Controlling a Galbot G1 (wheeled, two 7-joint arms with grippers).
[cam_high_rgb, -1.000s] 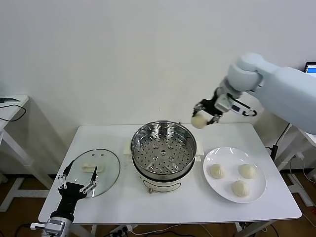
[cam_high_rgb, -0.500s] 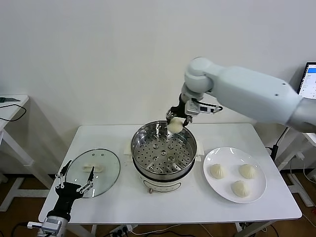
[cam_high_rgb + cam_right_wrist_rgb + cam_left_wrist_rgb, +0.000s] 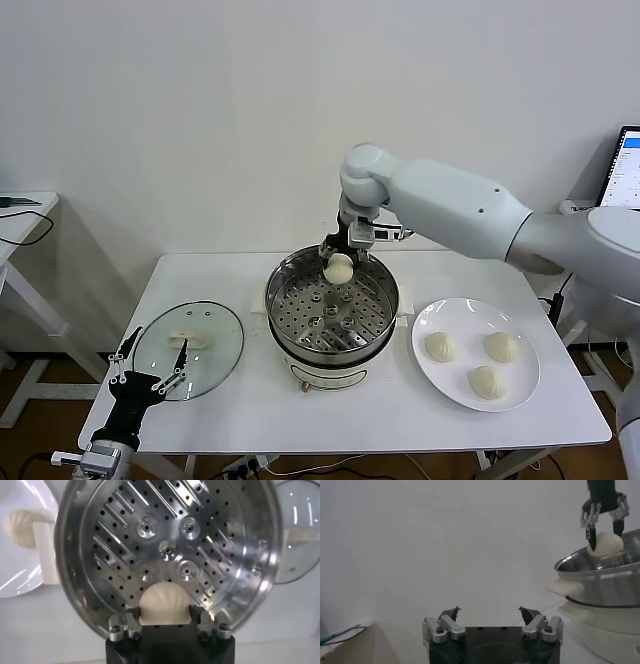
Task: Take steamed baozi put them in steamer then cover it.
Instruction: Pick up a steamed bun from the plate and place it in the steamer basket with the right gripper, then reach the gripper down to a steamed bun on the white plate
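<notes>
The right end effector (image 3: 339,256) was clamped on a soft, pleated off-white steamed bun (image 3: 339,268) above the shiny perforated steel steamer (image 3: 332,303); the bun looked light and squashable, best held gently by its sides. The left end effector (image 3: 148,367) hung with fingers apart.

A lab-like test room: a plain white wall (image 3: 200,120), a white rectangular folding tabletop (image 3: 230,420), a lit computer screen (image 3: 627,165) at the edge, cables by the floor.

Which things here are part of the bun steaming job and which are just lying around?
Job: held bun in right gripper; three buns on plate; steamer; glass lid; left gripper, open near the lid.
Lying about: cable on side table; screen far right.
</notes>
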